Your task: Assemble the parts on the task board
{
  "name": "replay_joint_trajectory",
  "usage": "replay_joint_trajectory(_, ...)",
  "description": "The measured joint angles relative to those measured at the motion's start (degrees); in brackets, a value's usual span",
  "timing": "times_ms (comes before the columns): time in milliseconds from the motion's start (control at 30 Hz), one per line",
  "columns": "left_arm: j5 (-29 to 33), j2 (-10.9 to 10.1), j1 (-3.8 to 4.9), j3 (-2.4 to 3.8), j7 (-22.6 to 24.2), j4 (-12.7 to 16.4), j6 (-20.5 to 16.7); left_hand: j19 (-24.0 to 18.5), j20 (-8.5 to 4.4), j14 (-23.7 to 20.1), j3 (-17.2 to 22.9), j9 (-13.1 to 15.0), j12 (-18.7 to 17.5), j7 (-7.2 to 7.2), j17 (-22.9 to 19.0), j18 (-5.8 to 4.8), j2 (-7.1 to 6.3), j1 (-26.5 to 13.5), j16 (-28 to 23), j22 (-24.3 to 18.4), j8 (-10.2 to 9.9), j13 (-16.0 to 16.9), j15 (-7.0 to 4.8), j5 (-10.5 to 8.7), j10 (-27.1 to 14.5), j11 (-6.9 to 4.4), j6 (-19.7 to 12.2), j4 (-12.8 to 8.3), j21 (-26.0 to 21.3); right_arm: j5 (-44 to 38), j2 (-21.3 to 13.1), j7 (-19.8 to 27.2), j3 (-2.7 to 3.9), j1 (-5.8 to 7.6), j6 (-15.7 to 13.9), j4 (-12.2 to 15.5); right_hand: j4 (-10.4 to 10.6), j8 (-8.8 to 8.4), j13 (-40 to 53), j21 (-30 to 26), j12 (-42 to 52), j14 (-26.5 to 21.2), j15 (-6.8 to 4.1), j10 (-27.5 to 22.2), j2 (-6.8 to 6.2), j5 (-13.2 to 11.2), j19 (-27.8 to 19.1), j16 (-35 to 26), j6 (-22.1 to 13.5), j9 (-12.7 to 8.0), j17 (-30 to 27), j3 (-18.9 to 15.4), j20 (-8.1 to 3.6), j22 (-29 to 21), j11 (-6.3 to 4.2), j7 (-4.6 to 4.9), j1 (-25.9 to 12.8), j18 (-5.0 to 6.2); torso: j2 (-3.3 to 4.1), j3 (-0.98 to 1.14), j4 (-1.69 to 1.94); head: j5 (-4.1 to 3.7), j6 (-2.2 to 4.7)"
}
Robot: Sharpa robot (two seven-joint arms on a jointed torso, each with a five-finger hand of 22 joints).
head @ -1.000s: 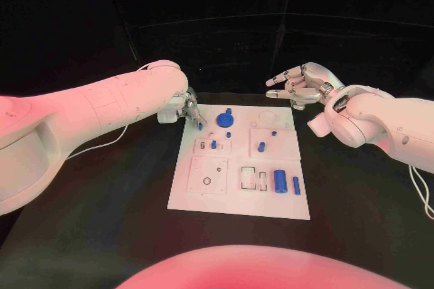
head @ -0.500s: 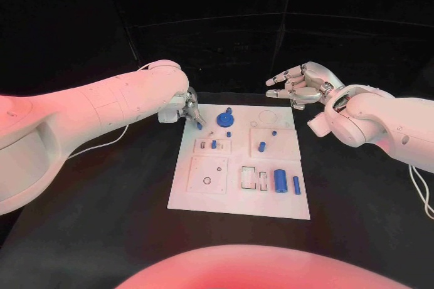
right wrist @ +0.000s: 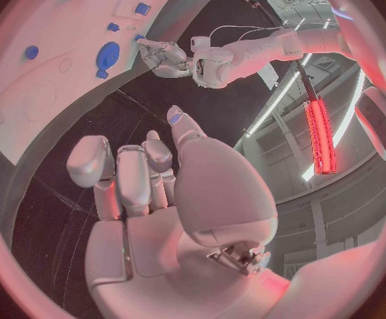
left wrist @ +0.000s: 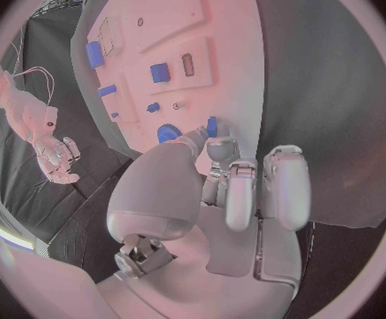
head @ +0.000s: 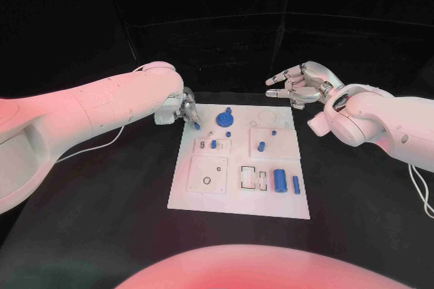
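White task board (head: 239, 204) lies on black table (head: 108, 226).

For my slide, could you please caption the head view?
Left hand at the white board's far corner by a blue part; right hand hovers beyond.

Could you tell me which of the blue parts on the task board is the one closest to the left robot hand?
The small blue peg at the board's far left corner, at the left robot hand; the others lie further in.
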Motion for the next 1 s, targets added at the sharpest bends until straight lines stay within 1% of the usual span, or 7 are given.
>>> replay_joint_trajectory(200,0.58,-3.01,0.00,0.05,0.28,3.70,-2.19,0.00,0.00,0.00,2.25,0.00,0.00,-0.09,0.00,-0.01,-0.83,-1.40,0.00,0.00,0.73,-0.09,0.00,-0.03,0.00,0.00,-0.29,-0.41,-0.30,0.00,-0.08,0.02,0.00,0.00,0.02,-0.16,0.00,0.00,0.00,0.00,0.00,-0.08,-0.08,0.00,0.00,0.00,0.00,0.00,0.00,0.00,0.00,0.00,0.00,-0.06,0.00,0.00,0.00,0.00,-0.06,0.03,0.07,0.00,-0.06)
replay_joint_trajectory(267,0.93,-4.17,0.01,0.06,0.32,5.50,-3.26,0.00,0.00,0.00,2.72,1.62,0.00,-0.14,0.00,0.00,-1.02,-1.78,0.00,0.00,0.78,-0.08,0.00,-0.03,0.01,-0.01,-0.35,-0.41,-0.30,0.00,-0.10,0.03,0.00,0.00,0.02,-0.23,0.00,0.00,0.00,0.00,0.00,-0.08,-0.08,0.00,0.00,0.00,0.00,0.00,0.00,0.00,0.00,0.00,0.00,-0.07,0.00,0.00,0.00,-0.01,-0.08,0.03,0.09,0.08,-0.06)
replay_joint_trajectory(333,1.25,-5.20,0.03,0.06,0.34,7.26,-4.25,0.00,0.00,0.00,4.16,1.65,0.00,-0.27,0.00,0.00,-1.29,-2.36,0.00,0.00,1.06,-0.08,0.00,-0.06,0.21,-0.21,-0.51,-1.21,-0.30,0.00,-0.12,0.04,0.00,0.00,0.03,-0.27,0.00,0.00,0.00,0.00,0.00,-0.08,-0.08,0.00,0.00,0.00,0.00,0.00,0.00,0.00,0.00,0.00,0.00,-0.07,0.00,0.00,0.00,0.00,-0.09,0.03,0.10,0.14,-0.03)
replay_joint_trajectory(567,2.24,-8.97,0.04,0.06,0.32,14.50,-8.61,0.19,-0.19,0.00,5.04,1.66,0.07,-0.19,0.00,0.00,-1.76,-2.83,0.00,0.00,1.50,0.27,0.00,-0.15,0.61,-0.23,-0.59,-1.28,-0.30,0.00,-0.19,0.05,0.00,0.00,0.09,-0.39,0.00,0.00,0.00,0.00,0.00,-0.08,-0.08,0.00,0.00,0.00,0.00,0.00,0.00,0.00,0.00,0.00,0.00,-0.07,0.00,0.00,0.00,0.00,-0.09,0.03,0.14,0.26,0.01)
replay_joint_trajectory(700,2.51,-10.85,-0.01,0.03,0.23,17.91,-11.26,0.12,-0.27,0.00,5.43,1.66,0.26,-0.18,0.00,0.00,-1.95,-3.02,0.00,0.00,1.51,0.31,0.00,-0.25,0.61,-0.22,-0.60,-1.67,-0.30,0.00,-0.27,0.06,0.00,0.00,0.14,-0.49,0.00,0.00,0.00,0.00,0.00,-0.08,-0.08,0.00,0.00,0.00,0.00,0.00,0.00,0.00,0.00,0.00,0.00,-0.06,0.00,0.00,0.00,-0.01,-0.09,0.03,0.14,0.41,-0.02)
replay_joint_trajectory(767,2.51,-11.65,-0.18,0.03,0.19,19.50,-12.47,-0.01,-0.40,0.00,5.65,1.67,0.26,-0.18,0.00,0.00,-2.10,-3.17,0.00,0.00,1.51,0.37,0.01,-0.26,0.61,-0.22,-0.60,-1.60,-0.30,0.00,-0.30,0.06,0.00,0.00,0.17,-0.54,0.00,0.00,0.00,0.00,0.00,-0.08,-0.08,0.00,0.00,0.00,0.00,0.00,0.00,0.00,0.00,0.00,0.00,-0.06,0.00,0.00,0.00,0.00,-0.09,0.03,0.17,0.47,-0.07)
replay_joint_trajectory(1000,1.06,-13.71,-1.65,-0.11,-0.01,24.27,-16.55,-0.02,-0.40,-0.11,5.79,1.69,0.26,-0.17,0.00,0.01,-2.46,-3.53,0.00,0.00,1.81,0.39,-0.11,-0.26,0.83,-0.42,-0.61,-1.59,-0.30,0.00,-0.33,0.06,0.00,0.00,0.29,-0.68,0.00,0.21,0.00,0.00,0.00,-0.08,-0.08,0.00,0.00,0.00,0.00,0.00,0.00,0.00,0.00,0.00,0.00,-0.12,0.00,0.00,0.00,0.00,-0.07,0.06,0.27,0.60,-0.09)
